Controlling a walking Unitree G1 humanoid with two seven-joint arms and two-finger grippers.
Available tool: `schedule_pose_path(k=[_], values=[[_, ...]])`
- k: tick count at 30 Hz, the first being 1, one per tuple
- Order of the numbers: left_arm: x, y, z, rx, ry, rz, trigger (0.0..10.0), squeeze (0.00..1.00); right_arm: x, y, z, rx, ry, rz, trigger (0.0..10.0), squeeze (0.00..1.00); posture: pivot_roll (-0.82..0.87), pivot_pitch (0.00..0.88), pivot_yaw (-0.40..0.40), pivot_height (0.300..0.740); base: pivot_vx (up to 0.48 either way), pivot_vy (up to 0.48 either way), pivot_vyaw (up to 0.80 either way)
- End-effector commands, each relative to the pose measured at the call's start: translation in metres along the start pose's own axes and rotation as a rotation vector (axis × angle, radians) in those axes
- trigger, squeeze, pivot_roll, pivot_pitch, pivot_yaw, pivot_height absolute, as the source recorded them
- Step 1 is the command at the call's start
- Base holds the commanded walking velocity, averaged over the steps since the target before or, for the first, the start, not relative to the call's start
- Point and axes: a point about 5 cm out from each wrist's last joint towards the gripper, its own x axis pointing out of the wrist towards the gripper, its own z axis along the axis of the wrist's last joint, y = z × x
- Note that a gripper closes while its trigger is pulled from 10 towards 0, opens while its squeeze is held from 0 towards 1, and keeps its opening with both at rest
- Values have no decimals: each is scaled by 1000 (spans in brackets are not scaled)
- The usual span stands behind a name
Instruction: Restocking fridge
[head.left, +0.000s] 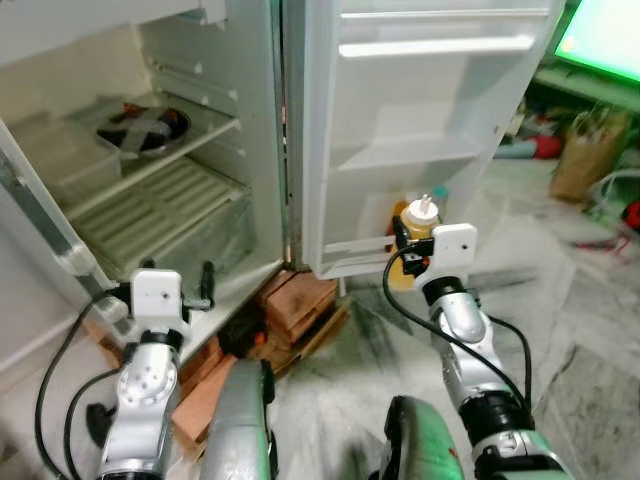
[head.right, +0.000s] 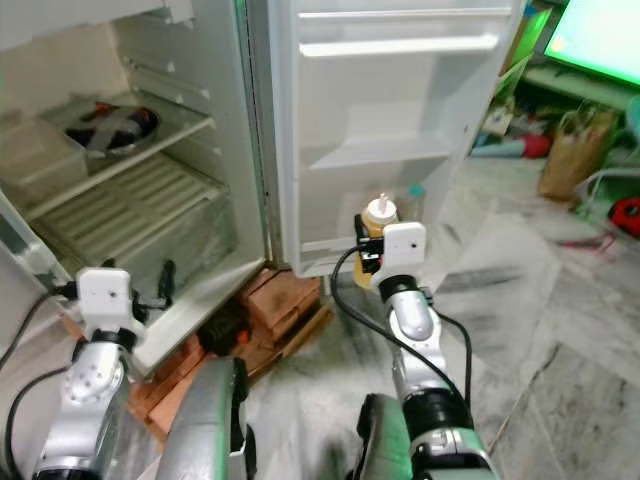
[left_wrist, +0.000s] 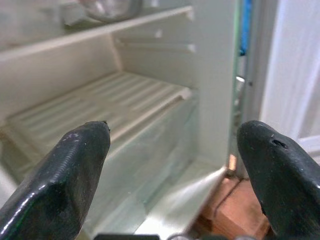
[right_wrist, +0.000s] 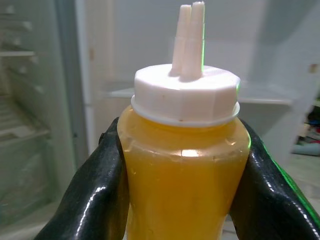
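Open fridge door ahead: right gripper clamps yellow bottle; left gripper spread, idle. Nozzle could clip the door shelf.

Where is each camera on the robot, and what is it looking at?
Left eye view: on the head, looking down at the open fridge and its door; both silver arms show.
Right eye view: beside it, same scene; the right claw holds a yellow bottle by the door's bottom shelf.
Left wrist view: on the left wrist, looking along the open left claw into the fridge shelves.
Right wrist view: on the right wrist, facing the door; two black fingers squeeze the bottle.
Shared: the bottle shows in both eye views and the right wrist view.
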Motion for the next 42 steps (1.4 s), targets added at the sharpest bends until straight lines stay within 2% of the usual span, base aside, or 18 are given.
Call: schedule_pose_path(k=[1, 18, 20, 28, 32, 42], values=[[5, -2, 6, 19, -23, -13, 10000, 0, 6, -1, 8, -5, -35, -8, 10000, 0, 58, 0, -39, 612, 401, 0, 0], [9, -7, 6, 20, -21, -20, 10000, 0, 9, 1, 12, -17, -51, 11, 10000, 0, 53, 0, -42, 612, 447, 0, 0], [8, -9, 5, 17, -21, -24, 10000, 0, 9, 2, 12, -52, -54, 34, 10000, 0, 52, 0, -41, 612, 465, 0, 0], [9, -10, 6, 9, -23, -26, 10000, 0, 10, 8, 15, -45, -73, 75, 10000, 0, 52, 0, -41, 612, 461, 0, 59], [9, -10, 4, -2, -15, -22, 10000, 0, 9, 8, 14, -43, -74, 73, 10000, 0, 51, 0, -44, 612, 0, 0, 769], [7, -13, 3, -6, -8, -26, 10000, 0, 8, 10, 14, -50, -77, 108, 10000, 0, 52, 0, -47, 612, 0, 0, 0]])
